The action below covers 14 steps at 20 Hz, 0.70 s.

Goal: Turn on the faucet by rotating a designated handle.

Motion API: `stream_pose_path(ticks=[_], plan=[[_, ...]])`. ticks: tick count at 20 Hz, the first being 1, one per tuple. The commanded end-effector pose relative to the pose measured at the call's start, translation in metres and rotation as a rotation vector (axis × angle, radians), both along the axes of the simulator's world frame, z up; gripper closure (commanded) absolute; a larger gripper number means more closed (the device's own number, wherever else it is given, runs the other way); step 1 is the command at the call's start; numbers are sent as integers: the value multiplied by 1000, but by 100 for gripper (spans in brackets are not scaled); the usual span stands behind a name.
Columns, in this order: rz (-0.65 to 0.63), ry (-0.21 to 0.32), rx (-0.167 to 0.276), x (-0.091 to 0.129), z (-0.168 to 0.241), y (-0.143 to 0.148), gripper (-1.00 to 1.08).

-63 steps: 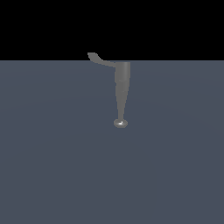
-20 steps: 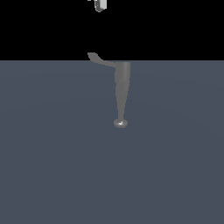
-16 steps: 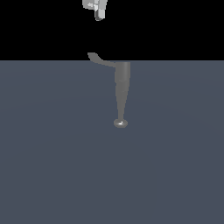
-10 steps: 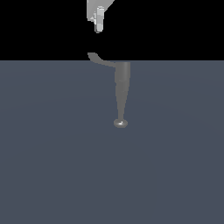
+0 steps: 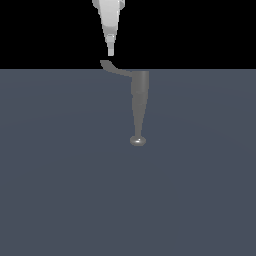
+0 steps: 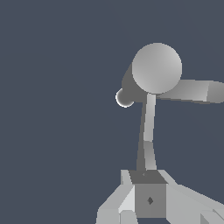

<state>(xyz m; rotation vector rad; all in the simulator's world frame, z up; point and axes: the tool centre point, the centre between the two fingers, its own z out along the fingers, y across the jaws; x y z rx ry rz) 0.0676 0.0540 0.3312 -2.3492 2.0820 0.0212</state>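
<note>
Faucet (image 5: 138, 105) sits alone on the grey counter (image 5: 60, 175), in the exterior view's upper middle. Its tapered column runs downward and ends in a shiny knob. The handle (image 5: 112, 67) branches off the wide top end, curving toward the exterior view's left with a flared tip.

That leaves the handle exposed from above, probably why the arm comes in vertically. Pincer (image 5: 110, 50) hangs directly over the handle tip, just above it, with a thin gap and no contact. It's holding nothing. In the exterior view the fingertips read as one narrow point, so it looks nearly closed, but I can't tell the exact opening. The wrist view doesn't show the fingers clearly.
</note>
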Motion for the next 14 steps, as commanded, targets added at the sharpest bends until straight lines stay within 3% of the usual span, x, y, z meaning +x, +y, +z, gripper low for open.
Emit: stream_pose_path(ticks=[1, 14], plan=[[-48, -3, -3, 9, -9, 3, 108], [-151, -8, -11, 27, -32, 9, 108]])
